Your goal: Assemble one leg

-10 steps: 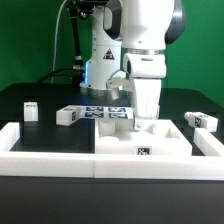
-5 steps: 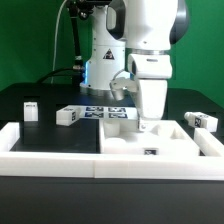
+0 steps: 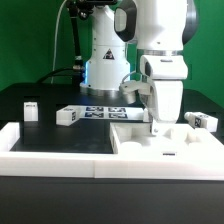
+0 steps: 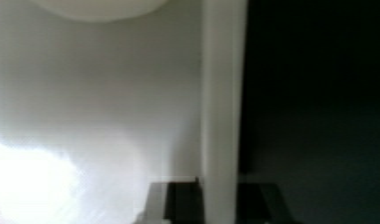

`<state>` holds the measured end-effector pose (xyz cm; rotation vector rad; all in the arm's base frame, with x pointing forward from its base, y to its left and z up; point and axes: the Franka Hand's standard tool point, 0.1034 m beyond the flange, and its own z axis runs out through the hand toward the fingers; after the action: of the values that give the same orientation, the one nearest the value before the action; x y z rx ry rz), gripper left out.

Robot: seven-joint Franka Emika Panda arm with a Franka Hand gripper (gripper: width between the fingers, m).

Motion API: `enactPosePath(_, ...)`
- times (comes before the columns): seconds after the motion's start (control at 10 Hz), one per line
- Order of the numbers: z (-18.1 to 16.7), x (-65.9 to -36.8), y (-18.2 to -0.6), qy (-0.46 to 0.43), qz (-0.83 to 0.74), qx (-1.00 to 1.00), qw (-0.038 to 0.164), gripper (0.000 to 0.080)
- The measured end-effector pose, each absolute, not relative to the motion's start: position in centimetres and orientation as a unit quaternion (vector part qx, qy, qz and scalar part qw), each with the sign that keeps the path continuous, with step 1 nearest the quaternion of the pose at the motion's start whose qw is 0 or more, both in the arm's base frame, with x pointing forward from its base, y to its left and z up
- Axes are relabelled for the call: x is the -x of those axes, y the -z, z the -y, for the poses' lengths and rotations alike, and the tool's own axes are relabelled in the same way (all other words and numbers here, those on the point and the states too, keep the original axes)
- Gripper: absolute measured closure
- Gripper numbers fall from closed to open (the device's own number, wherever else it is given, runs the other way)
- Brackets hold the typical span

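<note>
My gripper (image 3: 160, 128) stands upright over the large flat white square panel (image 3: 135, 140), inside the white border rails. In the wrist view its dark fingers (image 4: 178, 203) are shut on the panel's thin edge (image 4: 219, 120), with my gripper (image 4: 219, 205) astride it. The panel's face (image 4: 98, 110) fills one side and has a raised round post (image 4: 98, 6); the dark table is on the other side. Three legs, small white posts with tags, lie apart from the gripper: one (image 3: 31, 110) at the exterior view's left, one (image 3: 67, 116) beside it, one (image 3: 204, 120) at the right.
The marker board (image 3: 103, 111) lies behind the panel by the robot's base. A long white border rail (image 3: 60, 166) runs along the front, with side rails at the exterior view's left (image 3: 10, 136) and right (image 3: 214, 140). The black table (image 3: 60, 138) shows left of the panel.
The gripper and the panel have slid together toward the exterior view's right, baring more black table on the left. The legs have not moved.
</note>
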<state>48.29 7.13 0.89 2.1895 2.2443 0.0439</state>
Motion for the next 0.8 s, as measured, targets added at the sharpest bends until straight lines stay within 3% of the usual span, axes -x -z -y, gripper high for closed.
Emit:
enactPosePath(0.7,-7.69,-48.75,-0.87,-0.013,-0.684,-0.73,0.002,0.0729)
enactPosePath(0.8,-7.66,-48.75,-0.87,-0.013,-0.684,-0.73,0.002,0.0556)
